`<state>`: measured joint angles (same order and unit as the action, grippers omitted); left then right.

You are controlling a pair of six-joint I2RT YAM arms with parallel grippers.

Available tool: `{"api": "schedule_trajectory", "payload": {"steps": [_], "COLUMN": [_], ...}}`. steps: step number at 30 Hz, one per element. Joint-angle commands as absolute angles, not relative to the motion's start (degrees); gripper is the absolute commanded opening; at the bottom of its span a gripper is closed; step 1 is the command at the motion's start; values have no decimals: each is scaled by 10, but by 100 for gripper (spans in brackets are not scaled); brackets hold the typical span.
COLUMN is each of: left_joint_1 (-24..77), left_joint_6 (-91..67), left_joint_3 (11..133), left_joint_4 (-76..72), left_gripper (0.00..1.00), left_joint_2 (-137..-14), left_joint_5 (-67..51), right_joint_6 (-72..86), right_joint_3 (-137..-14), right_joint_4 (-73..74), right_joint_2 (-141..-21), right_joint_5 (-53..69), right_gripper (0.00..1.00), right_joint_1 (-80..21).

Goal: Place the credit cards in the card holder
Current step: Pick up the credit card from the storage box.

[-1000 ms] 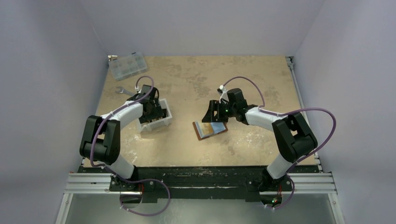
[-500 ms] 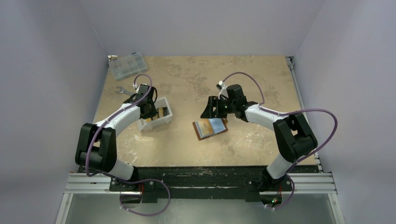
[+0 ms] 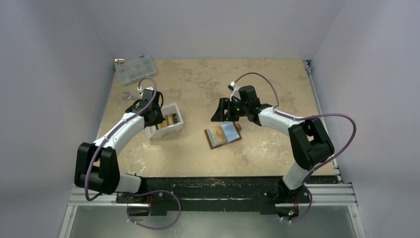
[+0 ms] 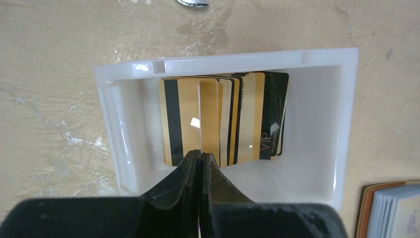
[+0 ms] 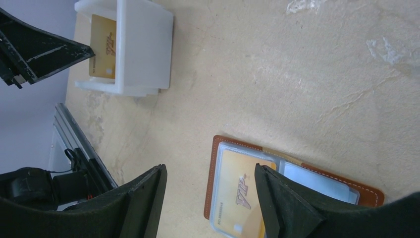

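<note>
The credit cards (image 4: 247, 119), gold and black, lie stacked in a white tray (image 4: 228, 57). My left gripper (image 4: 201, 154) is shut on one gold card (image 4: 200, 114), which shows edge-on above the stack. In the top view this gripper (image 3: 157, 115) hangs over the tray (image 3: 174, 124). The card holder (image 3: 223, 135) lies open at the table's middle, brown leather with clear sleeves (image 5: 307, 181). One sleeve holds a gold VIP card (image 5: 240, 193). My right gripper (image 5: 210, 168) stands open by the holder's far side with nothing between its fingers, a little behind the holder in the top view (image 3: 220, 111).
A clear compartmented box (image 3: 134, 69) sits at the far left corner. A silver wrench (image 3: 130, 95) lies just behind the tray. The tray (image 5: 143, 44) and a left finger (image 5: 44, 52) show in the right wrist view.
My left gripper has shut on a card in the tray and has risen. My right gripper has drawn back from the card holder, still open.
</note>
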<state>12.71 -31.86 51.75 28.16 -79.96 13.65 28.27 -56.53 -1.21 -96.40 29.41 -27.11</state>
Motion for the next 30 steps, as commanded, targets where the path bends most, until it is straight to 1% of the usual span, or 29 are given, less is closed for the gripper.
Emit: {"api": "schedule_trajectory", "payload": {"steps": [1, 16, 17, 19, 20, 22, 24, 25, 26, 27, 28, 30], "left_joint_1": [121, 113, 111, 102, 100, 100, 100, 100, 101, 101, 101, 102], "left_joint_6": [-297, -277, -278, -280, -279, -282, -291, -293, -293, -294, -299, -313], "left_joint_3": [550, 580, 583, 586, 585, 589, 586, 577, 571, 565, 564, 555], "left_joint_4": [293, 313, 317, 327, 322, 322, 323, 312, 299, 289, 289, 292], "left_gripper": [0, 0, 9, 32, 39, 47, 51, 63, 79, 91, 94, 95], "left_joint_2": [-758, -717, -727, -755, -770, -808, -830, -836, -844, -854, -869, -896], "left_joint_5": [130, 100, 99, 83, 69, 68, 84, 84, 81, 78, 80, 92], "right_joint_6": [277, 270, 270, 269, 269, 269, 269, 269, 270, 272, 273, 274], "right_joint_3": [-604, -638, -638, -638, -637, -634, -631, -628, -625, -620, -617, -613], "right_joint_4": [-12, -6, -6, -6, -6, -7, -7, -8, -10, -15, -16, -18], "right_joint_2": [-963, -982, -982, -981, -980, -978, -976, -974, -971, -969, -968, -965], "right_joint_5": [284, 297, 298, 300, 300, 301, 302, 302, 301, 301, 301, 302], "right_gripper": [73, 73, 73, 73, 73, 73, 73, 73, 73, 73, 73, 73], "right_joint_1": [-277, -286, -286, -287, -288, -289, -290, -290, -291, -292, -292, -293]}}
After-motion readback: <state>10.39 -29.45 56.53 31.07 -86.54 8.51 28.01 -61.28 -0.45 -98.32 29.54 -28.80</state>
